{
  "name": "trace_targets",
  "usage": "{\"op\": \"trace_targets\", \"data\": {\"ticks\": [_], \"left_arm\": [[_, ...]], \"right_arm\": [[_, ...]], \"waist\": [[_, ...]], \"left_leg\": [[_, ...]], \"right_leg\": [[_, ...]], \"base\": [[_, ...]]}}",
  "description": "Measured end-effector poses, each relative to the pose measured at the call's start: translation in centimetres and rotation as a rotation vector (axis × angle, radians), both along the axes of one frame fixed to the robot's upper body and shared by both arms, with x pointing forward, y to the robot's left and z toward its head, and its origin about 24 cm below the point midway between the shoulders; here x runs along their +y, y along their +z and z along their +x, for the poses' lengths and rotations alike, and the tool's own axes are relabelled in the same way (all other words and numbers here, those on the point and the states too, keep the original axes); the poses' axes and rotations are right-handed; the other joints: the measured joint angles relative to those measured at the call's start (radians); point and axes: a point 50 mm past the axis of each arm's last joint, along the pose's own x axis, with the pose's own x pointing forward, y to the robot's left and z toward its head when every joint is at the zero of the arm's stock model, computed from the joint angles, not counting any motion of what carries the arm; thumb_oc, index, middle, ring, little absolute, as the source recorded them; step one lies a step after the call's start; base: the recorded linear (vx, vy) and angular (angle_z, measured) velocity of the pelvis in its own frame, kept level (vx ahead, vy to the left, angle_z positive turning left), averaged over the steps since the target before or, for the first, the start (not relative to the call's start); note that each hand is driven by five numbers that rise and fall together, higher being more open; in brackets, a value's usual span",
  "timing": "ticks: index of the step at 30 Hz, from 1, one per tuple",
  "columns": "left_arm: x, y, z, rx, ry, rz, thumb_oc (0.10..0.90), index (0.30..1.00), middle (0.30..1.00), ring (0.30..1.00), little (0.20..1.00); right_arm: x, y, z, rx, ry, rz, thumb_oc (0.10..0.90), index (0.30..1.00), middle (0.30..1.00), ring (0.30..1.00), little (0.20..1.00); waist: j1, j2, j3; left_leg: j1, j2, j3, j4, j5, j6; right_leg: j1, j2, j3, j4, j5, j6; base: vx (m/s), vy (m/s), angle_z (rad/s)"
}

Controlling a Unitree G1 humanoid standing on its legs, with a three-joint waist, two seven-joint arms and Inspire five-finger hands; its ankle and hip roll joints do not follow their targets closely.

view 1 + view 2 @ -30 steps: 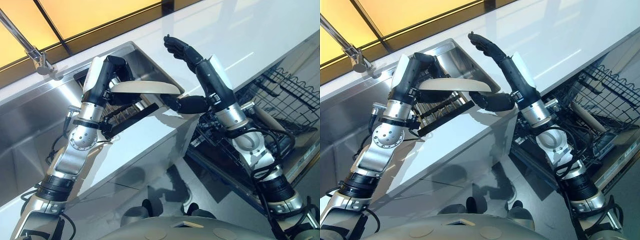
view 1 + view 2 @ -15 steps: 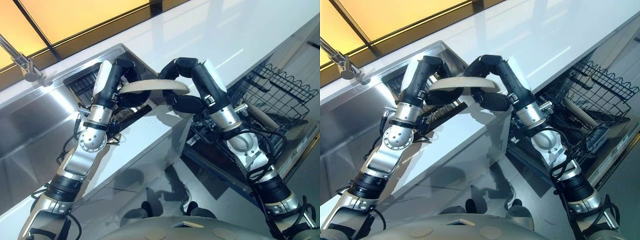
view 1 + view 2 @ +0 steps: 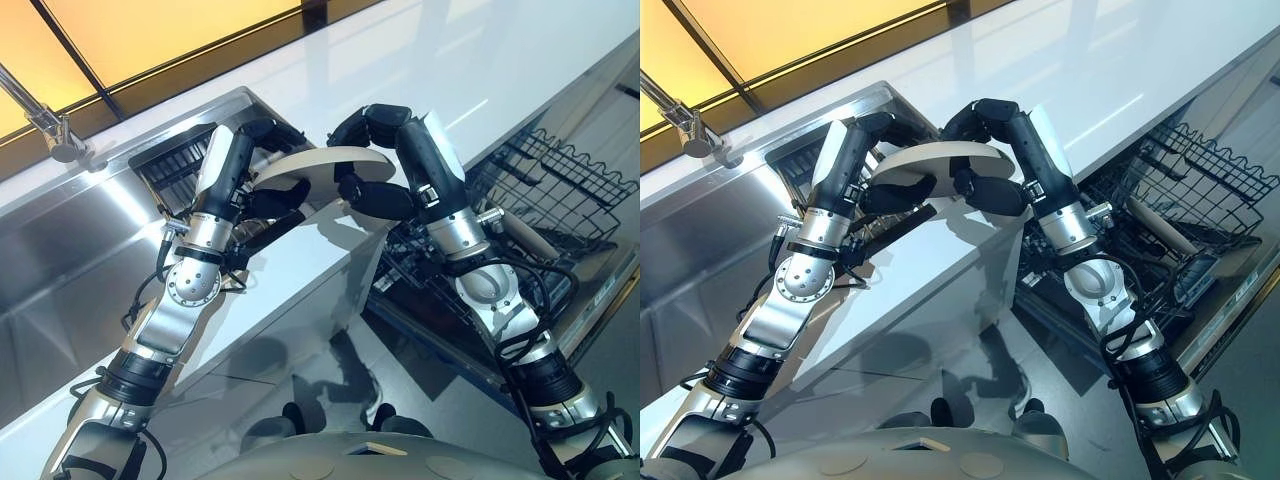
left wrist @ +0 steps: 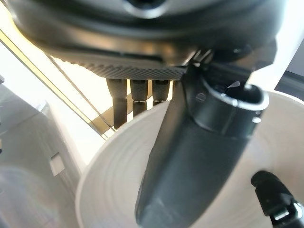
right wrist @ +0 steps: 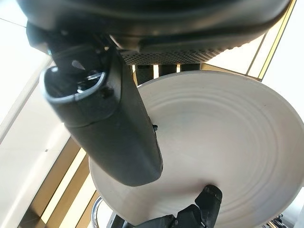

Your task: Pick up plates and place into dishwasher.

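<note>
A cream plate (image 3: pixel 318 165) hangs above the white counter's edge, between the sink and the dishwasher, tilted with its face towards me. My left hand (image 3: pixel 236 165) is around its left rim, thumb (image 4: pixel 190 161) across the plate's face (image 4: pixel 109 185) and fingers behind. My right hand (image 3: pixel 385 122) is curled over the far right rim, its thumb (image 5: pixel 114 128) pressing on the ridged face (image 5: pixel 218 142). My right hand is shut on the plate, while my left is starting to open.
A steel sink (image 3: pixel 60 250) with a faucet (image 3: pixel 45 120) and a dark drying rack (image 3: pixel 175 165) lies at the left. The open dishwasher's black wire rack (image 3: pixel 565 180) sits lower right, a cream dish (image 3: pixel 525 235) standing in it. White counter (image 3: pixel 460 60) runs behind.
My right hand, open above the plate a second ago, has shut on its right rim. The plate has tipped up towards me.
</note>
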Motion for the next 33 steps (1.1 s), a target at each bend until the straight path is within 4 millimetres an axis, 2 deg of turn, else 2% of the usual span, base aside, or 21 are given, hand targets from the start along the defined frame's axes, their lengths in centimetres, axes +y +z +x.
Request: {"op": "trace_targets", "data": {"ticks": [7,12,14,17,20,21,22,23,29,33], "left_arm": [[0.2,-0.3,0.1,0.047,0.002,0.018,0.8,0.9,0.9,0.9,0.9],[0.8,-0.3,-0.4,0.037,-0.003,0.01,0.8,0.9,0.9,0.9,0.9],[3.2,-0.9,-0.7,0.066,0.094,0.001,0.8,0.9,0.9,0.9,0.9],[8.7,-2.8,-1.7,0.168,0.322,-0.007,0.8,0.9,0.9,0.9,0.9],[13.0,-4.8,-3.5,0.269,0.492,-0.018,0.8,0.9,0.9,0.9,0.9],[13.6,-5.1,-3.9,0.283,0.518,-0.024,0.8,0.9,0.9,0.9,0.9],[14.8,-5.8,-4.9,0.319,0.568,-0.038,0.8,0.9,0.9,0.9,0.9],[15.1,-6.1,-5.3,0.332,0.581,-0.039,0.8,0.9,0.9,0.9,0.9],[15.5,-6.6,-6.2,0.35,0.594,-0.043,0.8,0.9,0.9,0.9,0.9],[16.1,-6.8,-7.0,0.358,0.618,-0.04,0.8,0.9,0.9,0.9,0.9]], "right_arm": [[-1.9,0.3,-0.3,-0.083,-0.136,0.0,0.1,0.3,0.3,0.3,0.2],[-3.0,0.8,-1.1,-0.226,-0.22,-0.051,0.1,0.3,0.3,0.3,0.2],[-6.1,2.1,-1.2,-0.321,-0.397,-0.003,0.1,0.3,0.3,0.3,0.2],[-12.8,4.6,-2.3,-0.486,-0.765,0.161,0.1,0.3,0.3,0.3,0.2],[-17.5,5.2,-4.3,-0.56,-1.024,0.273,0.1,0.3,0.3,0.3,0.2],[-18.2,5.0,-4.7,-0.553,-1.067,0.273,0.1,0.3,0.3,0.3,0.2],[-19.7,4.1,-5.4,-0.51,-1.156,0.258,0.1,0.3,0.3,0.3,0.2],[-20.2,3.3,-5.7,-0.471,-1.188,0.244,0.1,0.3,0.3,0.3,0.2],[-21.8,-2.8,-7.0,-0.161,-1.313,0.182,0.1,0.3,0.3,0.3,0.2],[-22.7,-5.6,-8.1,0.009,-1.379,0.133,0.1,0.3,0.3,0.3,0.2]], "waist": [[0.021,0.0,0.0],[0.045,0.0,0.0],[0.046,0.001,0.0],[0.049,0.0,0.0],[0.049,-0.002,-0.001],[0.048,-0.003,-0.002],[0.046,-0.004,-0.003],[0.047,-0.005,-0.003],[0.046,-0.012,-0.008],[0.043,-0.016,-0.01]], "left_leg": [[-0.006,-0.002,-0.027,0.0,0.004,-0.001],[-0.01,-0.002,-0.039,-0.001,0.006,-0.003],[-0.011,-0.003,-0.048,-0.001,0.006,-0.003],[-0.008,-0.004,-0.051,-0.002,0.006,-0.003],[-0.01,-0.003,-0.051,-0.003,0.006,-0.003],[-0.01,-0.003,-0.051,-0.004,0.006,-0.003],[-0.009,-0.003,-0.051,-0.006,0.006,-0.003],[-0.009,-0.004,-0.051,-0.006,0.006,-0.003],[-0.007,-0.004,-0.049,-0.01,0.009,-0.003],[-0.006,-0.005,-0.047,-0.01,0.009,-0.003]], "right_leg": [[0.013,-0.001,-0.03,-0.012,0.0,0.0],[0.019,0.002,-0.038,-0.018,0.0,0.0],[0.023,0.001,-0.047,-0.02,0.0,0.0],[0.033,0.002,-0.051,-0.029,0.0,0.001],[0.033,0.004,-0.052,-0.031,-0.001,0.001],[0.033,0.005,-0.052,-0.031,-0.001,0.001],[0.032,0.005,-0.051,-0.031,-0.001,0.001],[0.032,0.004,-0.051,-0.031,-0.001,0.001],[0.031,0.005,-0.045,-0.031,-0.001,0.004],[0.026,0.005,-0.022,-0.031,0.0,0.005]], "base": [[0.0,-0.005,0.11],[0.02,-0.014,0.07],[0.04,-0.014,0.1],[0.05,-0.018,0.09],[0.03,-0.011,0.02],[0.0,0.0,0.0],[0.0,0.0,0.0],[0.0,0.0,0.0],[0.0,0.0,0.0],[0.01,0.023,-0.05]]}}
